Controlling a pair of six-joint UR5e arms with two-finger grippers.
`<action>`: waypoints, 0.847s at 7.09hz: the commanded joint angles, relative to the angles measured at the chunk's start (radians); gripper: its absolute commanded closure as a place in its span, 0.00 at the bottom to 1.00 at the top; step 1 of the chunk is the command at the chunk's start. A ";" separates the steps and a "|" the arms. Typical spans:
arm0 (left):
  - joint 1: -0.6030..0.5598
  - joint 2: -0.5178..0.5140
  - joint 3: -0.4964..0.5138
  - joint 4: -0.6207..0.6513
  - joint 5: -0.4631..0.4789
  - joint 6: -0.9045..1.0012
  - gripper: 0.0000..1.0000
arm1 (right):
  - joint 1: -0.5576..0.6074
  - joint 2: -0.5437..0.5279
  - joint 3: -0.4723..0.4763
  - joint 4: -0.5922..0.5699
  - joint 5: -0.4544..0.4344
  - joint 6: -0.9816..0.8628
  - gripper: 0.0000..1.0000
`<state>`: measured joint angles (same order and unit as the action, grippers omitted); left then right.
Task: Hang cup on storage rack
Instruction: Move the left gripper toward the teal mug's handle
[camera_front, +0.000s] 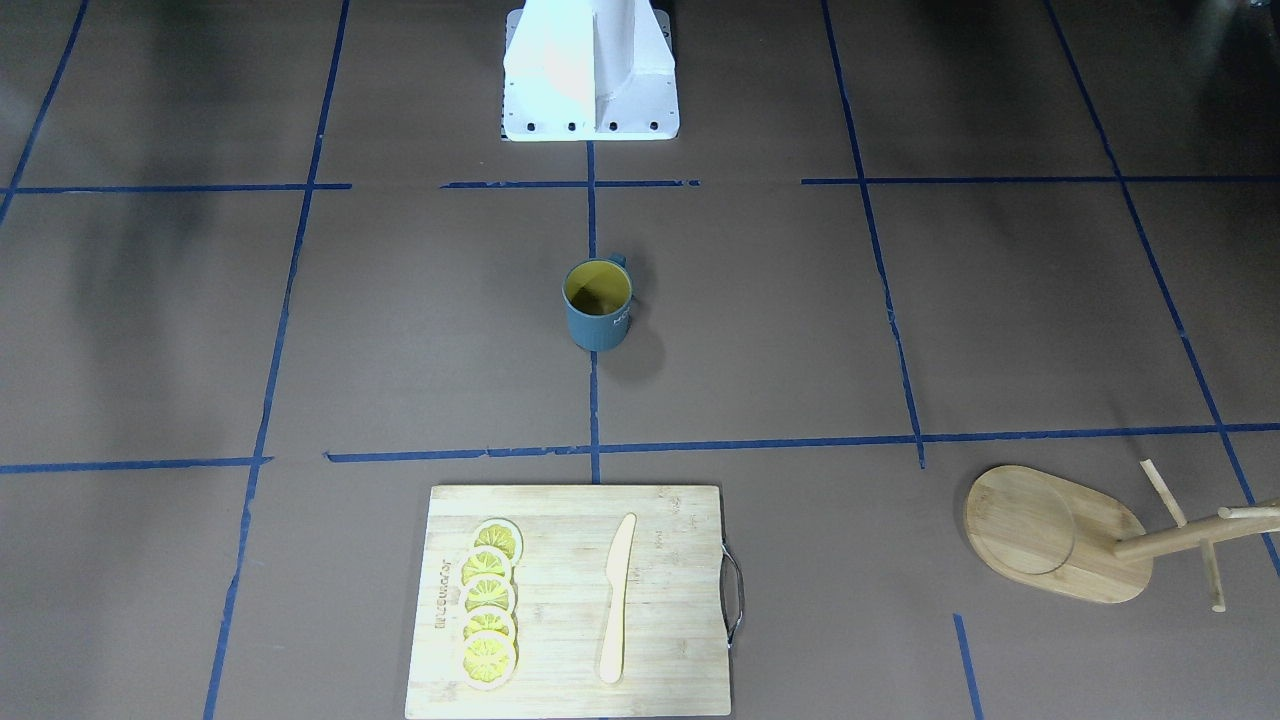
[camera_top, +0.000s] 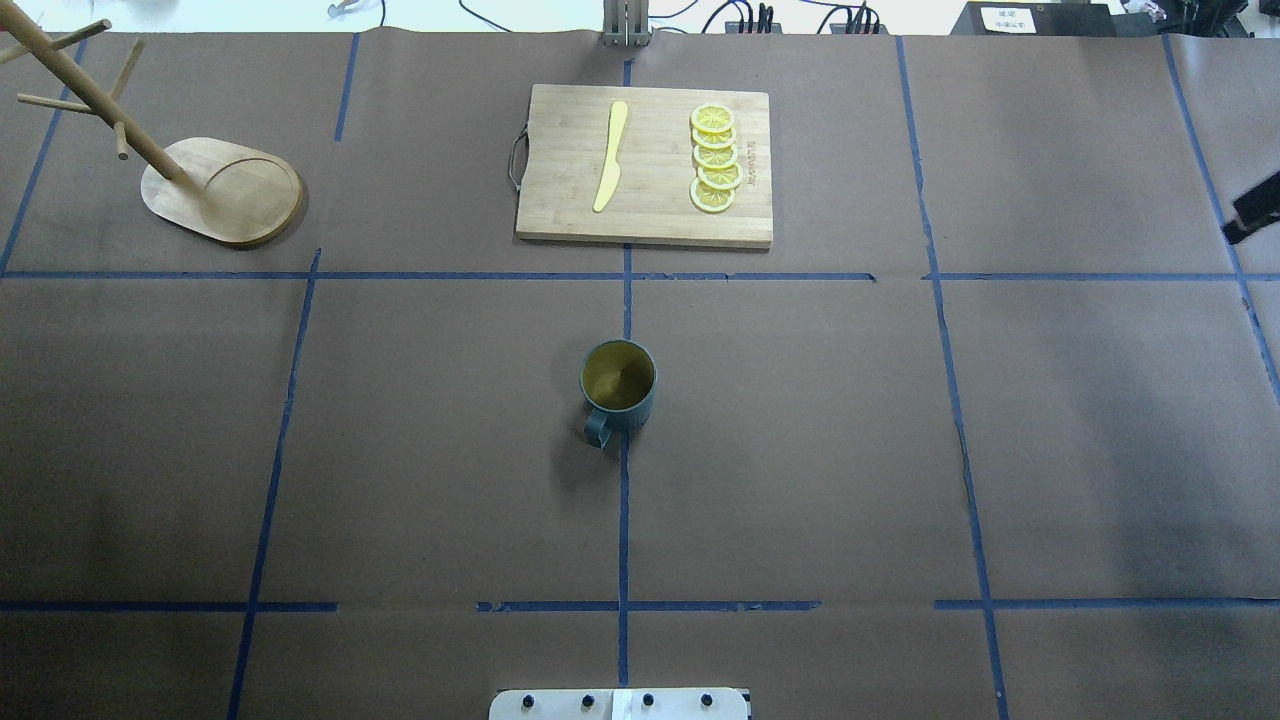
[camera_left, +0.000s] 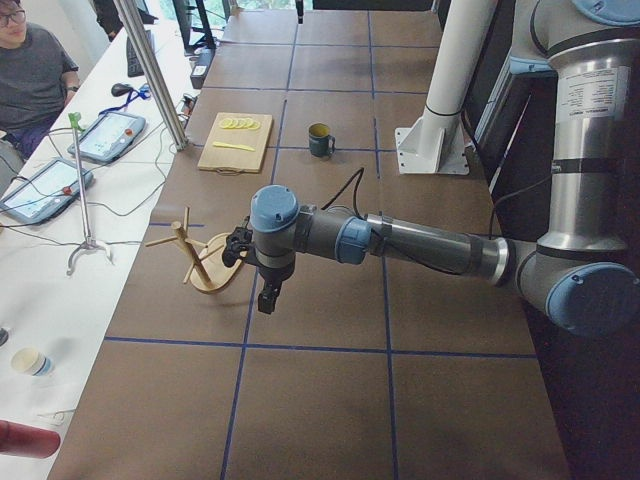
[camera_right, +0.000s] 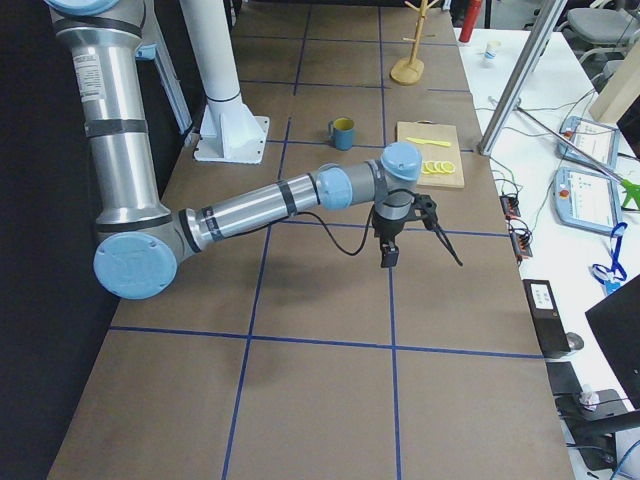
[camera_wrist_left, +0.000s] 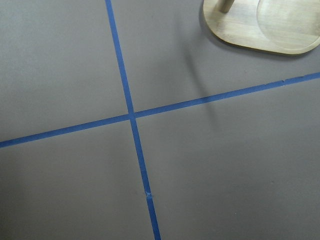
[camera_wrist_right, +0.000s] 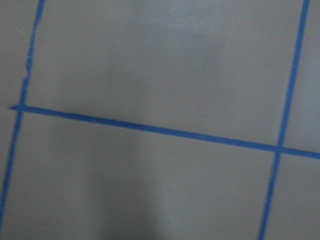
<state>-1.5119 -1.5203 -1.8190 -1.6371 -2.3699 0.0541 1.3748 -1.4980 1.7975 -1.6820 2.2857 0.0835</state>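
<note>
Bring left fingers (camera_left: 268, 297) to cup (camera_top: 618, 385) rim, leaving handle at 7 o'clock overhead free; they are wide open, as are right fingers (camera_right: 387, 253).

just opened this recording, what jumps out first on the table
A small blue-grey cup with a yellow inside stands upright alone at the centre of the table. Beyond it lies a cutting board with lemon slices and a pale knife; the wooden storage rack stands at the robot's far left corner.
</note>
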 joint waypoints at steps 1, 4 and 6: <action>0.114 0.006 -0.026 -0.264 0.001 -0.003 0.00 | 0.148 -0.183 0.002 0.007 -0.008 -0.278 0.00; 0.368 -0.047 -0.028 -0.624 0.021 -0.200 0.00 | 0.171 -0.246 0.014 0.010 -0.002 -0.269 0.00; 0.654 -0.096 -0.026 -0.930 0.316 -0.542 0.00 | 0.170 -0.246 0.013 0.008 0.001 -0.266 0.00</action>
<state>-1.0349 -1.5817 -1.8462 -2.3913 -2.2256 -0.2928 1.5441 -1.7426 1.8108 -1.6731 2.2857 -0.1852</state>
